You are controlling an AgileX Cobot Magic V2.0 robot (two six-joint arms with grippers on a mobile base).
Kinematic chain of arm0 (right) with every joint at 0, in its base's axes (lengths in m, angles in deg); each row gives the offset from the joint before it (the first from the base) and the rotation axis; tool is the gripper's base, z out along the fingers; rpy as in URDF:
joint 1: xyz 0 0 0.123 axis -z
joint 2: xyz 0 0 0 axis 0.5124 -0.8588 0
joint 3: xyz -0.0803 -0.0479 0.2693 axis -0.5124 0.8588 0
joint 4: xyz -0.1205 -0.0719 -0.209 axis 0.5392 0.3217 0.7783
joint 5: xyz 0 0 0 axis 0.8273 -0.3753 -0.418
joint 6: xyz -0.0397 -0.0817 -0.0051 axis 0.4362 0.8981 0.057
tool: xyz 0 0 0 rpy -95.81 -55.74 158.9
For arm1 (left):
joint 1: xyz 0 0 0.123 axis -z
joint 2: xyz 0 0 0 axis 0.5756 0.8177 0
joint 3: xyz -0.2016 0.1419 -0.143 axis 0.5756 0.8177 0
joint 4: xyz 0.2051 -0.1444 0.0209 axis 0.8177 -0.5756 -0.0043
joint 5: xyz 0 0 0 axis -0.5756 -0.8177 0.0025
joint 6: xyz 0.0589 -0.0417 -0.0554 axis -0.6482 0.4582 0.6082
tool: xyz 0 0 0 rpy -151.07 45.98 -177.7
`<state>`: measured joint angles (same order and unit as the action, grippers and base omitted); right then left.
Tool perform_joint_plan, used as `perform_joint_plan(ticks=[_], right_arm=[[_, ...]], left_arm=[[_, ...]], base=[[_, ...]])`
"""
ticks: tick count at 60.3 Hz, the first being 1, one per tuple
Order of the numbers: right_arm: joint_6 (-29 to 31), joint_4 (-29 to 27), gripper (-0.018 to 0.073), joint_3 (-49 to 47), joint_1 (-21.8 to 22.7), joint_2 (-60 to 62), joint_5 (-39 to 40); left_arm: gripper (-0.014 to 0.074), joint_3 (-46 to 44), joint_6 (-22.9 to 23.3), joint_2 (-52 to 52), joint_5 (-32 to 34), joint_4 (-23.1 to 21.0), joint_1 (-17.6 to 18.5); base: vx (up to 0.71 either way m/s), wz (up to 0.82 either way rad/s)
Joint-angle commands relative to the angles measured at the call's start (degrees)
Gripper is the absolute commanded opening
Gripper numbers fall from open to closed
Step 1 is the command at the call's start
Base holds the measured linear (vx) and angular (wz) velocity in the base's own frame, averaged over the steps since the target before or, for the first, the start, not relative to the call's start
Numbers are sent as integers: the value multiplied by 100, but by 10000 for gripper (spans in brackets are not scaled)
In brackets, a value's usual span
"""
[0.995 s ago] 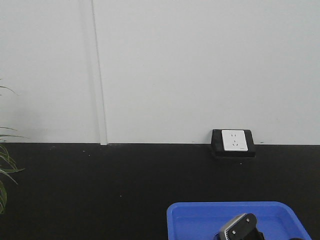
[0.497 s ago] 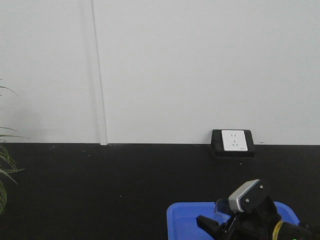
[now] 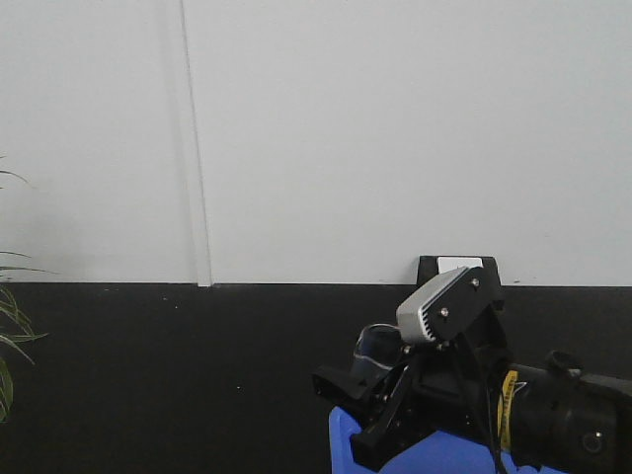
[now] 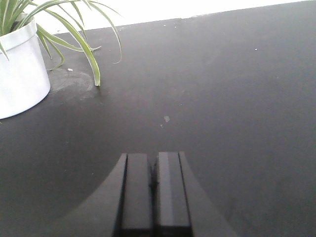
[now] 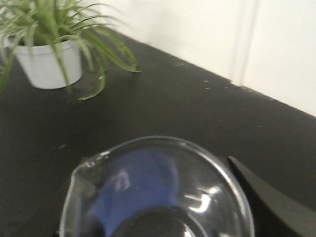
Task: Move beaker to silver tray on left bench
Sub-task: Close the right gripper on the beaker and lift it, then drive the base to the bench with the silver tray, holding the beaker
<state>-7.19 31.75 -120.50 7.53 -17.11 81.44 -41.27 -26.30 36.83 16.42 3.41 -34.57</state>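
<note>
1. The right tool (image 5: 163, 212) is pinching the beaker (image 5: 158, 192). In its wrist view the clear rim fills the lower half of the picture, with the pour lip at about 10 o'clock. One black finger (image 5: 266, 207) lies against the glass at 3 o'clock (the opposite finger is hard to make out through the wall).
2. From the front, the beaker sits at about 5 o'clock in the frame. It is held up off the black surface (image 3: 178, 375), just over the left end of the blue tray (image 3: 444, 459). Blue shows through the glass bottom in the wrist view.
3. The arm's grey wrist camera (image 3: 444, 304) stands at 1 o'clock from the beaker. It covers the lower part of a white wall socket (image 3: 459, 263).
4. The surface runs wide and bare along the foot of a white wall (image 3: 395, 128).
5. The left tool (image 4: 153, 192) has its two black fingers pressed together, only a thin seam between them. It sits at 6 o'clock in its own view, with the matte surface stretching away beyond it.
6. A plant in a white pot (image 4: 19, 79) stands on the surface at 10 o'clock from the left tool, well apart from it. In the right wrist view, a potted plant is at 11 o'clock from the beaker. A few green leaves poke in at 8 o'clock in the front view.
</note>
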Motion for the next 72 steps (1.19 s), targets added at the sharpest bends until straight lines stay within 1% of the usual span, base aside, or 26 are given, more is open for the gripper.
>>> perform_joint_plan(ticks=[1,49,72], right_arm=[[-41,-18,-14,-199,-58,193,112],[-41,9,-12,-173,-52,193,132],[-41,9,-11,-173,-52,193,127]], left_arm=[[1,114,8,-47,435,-17,31],[1,114,8,-47,435,-17,31],[1,114,8,-47,435,-17,31]], base=[[0,0],[0,1],[-12,1]])
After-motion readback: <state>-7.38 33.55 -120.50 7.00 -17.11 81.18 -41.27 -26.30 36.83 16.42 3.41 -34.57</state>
